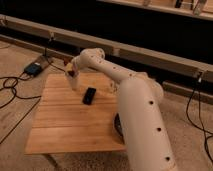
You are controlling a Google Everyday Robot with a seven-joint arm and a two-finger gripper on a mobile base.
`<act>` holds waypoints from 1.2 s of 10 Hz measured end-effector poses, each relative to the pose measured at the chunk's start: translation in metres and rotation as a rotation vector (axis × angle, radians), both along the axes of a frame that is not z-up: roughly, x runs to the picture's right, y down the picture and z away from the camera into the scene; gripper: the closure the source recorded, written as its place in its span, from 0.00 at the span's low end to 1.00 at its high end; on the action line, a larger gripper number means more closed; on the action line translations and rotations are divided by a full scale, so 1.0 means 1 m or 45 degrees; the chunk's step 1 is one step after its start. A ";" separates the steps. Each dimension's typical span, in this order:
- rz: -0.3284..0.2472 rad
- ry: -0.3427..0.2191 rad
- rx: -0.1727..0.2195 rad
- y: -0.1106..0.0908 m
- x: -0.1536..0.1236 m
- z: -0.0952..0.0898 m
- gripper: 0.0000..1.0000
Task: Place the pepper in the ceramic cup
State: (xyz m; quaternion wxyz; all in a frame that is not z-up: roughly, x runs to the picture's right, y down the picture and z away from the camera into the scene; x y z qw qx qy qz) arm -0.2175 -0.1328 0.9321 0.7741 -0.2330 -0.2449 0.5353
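Apparently tool [70, 71] above ceramic cup [74, 83].

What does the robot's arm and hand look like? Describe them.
The arm is white and smooth: thick rounded tubular segments with bulbous joints, dotted with small dark round holes. No outer cables show. The hand at its tip, above the wooden table, is small and pale.

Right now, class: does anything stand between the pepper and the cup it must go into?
Nothing visible does. The gripper hangs right above the cup, with the pepper at its tip; the phone lies off to the side.
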 end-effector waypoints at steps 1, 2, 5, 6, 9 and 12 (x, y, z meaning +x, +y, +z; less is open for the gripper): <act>0.000 0.000 0.000 0.000 0.000 0.000 0.72; 0.000 0.000 0.000 0.000 0.000 0.000 0.82; 0.000 0.000 0.000 0.000 0.000 0.000 0.83; 0.000 0.000 0.000 0.000 0.000 0.000 0.73; 0.000 0.000 0.000 0.000 0.000 0.000 0.43; 0.000 0.000 0.000 0.000 0.000 0.000 0.21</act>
